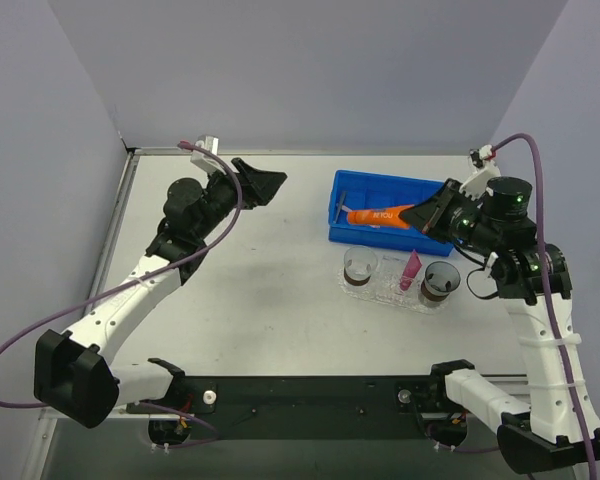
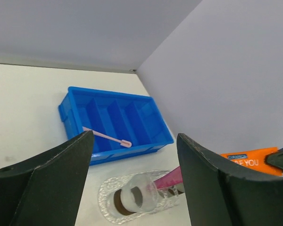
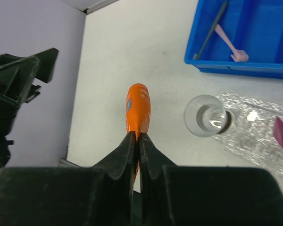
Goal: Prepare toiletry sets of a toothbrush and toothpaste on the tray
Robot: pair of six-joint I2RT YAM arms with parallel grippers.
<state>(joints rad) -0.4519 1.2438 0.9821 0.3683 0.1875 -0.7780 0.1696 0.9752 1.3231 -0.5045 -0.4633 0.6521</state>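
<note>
I see the orange toothpaste tube (image 1: 375, 215) pinched level by its tail in my right gripper (image 1: 412, 214) above the blue bin (image 1: 395, 190), the magenta tube (image 1: 411, 270) slanted on the clear bumpy tray (image 1: 385, 291) toward the right edge of the worktop (image 1: 260, 290), and the pale toothbrush (image 2: 106, 136) lying in the bin.

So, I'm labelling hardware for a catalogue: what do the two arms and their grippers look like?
The left arm and right arm have white links, black joints and black bases. The left gripper and right gripper each have two black, wedge-shaped fingers. A purple cable runs along each arm. Small green lights glow near the right wrist.
</note>
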